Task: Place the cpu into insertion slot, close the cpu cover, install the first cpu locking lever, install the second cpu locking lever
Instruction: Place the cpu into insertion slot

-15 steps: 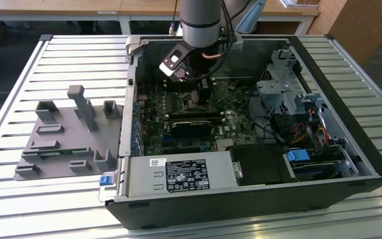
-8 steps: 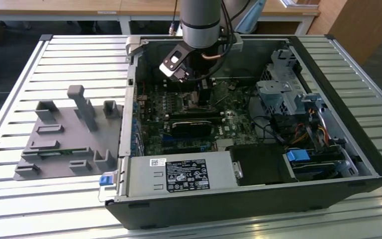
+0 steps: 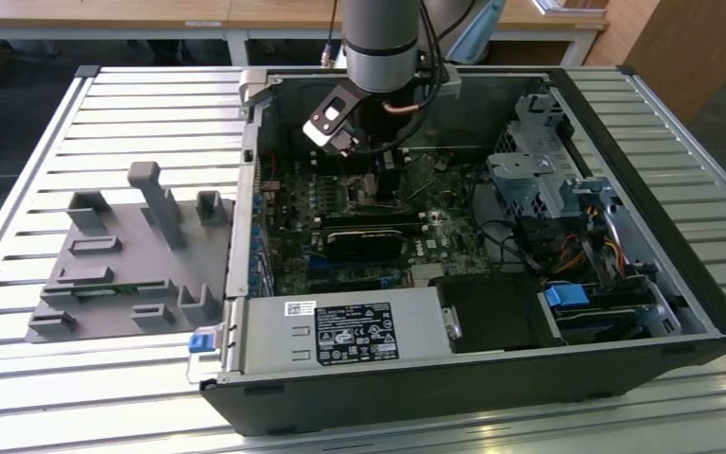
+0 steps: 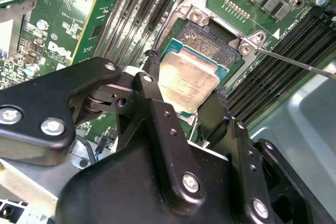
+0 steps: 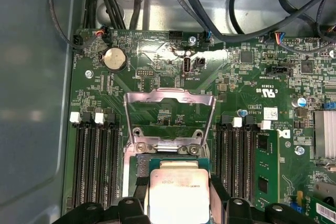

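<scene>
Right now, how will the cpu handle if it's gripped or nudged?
Probably stiff: the cpu looks flat and metal-topped, unbent in the pincer. Likely light, being thin. Perhaps slippery, held only by narrow edges.

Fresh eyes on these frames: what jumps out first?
The flat square silver-grey cpu, clamped in the black hand just over the dark square insertion slot. The silvery metal cpu cover frame stands swung open at the slot's edge. In the exterior view, the grey arm reaches into the open black computer case.
</scene>
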Motion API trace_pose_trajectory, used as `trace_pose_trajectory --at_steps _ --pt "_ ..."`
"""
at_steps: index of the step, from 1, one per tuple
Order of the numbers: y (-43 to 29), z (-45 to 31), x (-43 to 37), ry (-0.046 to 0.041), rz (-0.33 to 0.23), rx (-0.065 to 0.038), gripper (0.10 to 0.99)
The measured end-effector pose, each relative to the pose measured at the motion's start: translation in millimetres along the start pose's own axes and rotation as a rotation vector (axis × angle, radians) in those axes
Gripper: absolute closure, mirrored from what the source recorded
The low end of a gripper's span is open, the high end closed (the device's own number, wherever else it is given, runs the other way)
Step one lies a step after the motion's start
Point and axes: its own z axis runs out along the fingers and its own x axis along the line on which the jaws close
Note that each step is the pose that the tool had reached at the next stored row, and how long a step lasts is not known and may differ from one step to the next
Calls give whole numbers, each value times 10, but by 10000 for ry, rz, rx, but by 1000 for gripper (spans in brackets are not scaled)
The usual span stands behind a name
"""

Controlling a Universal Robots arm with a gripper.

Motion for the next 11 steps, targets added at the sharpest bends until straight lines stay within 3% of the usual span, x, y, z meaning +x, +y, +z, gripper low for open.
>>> trace_pose_trajectory --at_steps 11 --pt "-3 31 16 -2 0 1 545"
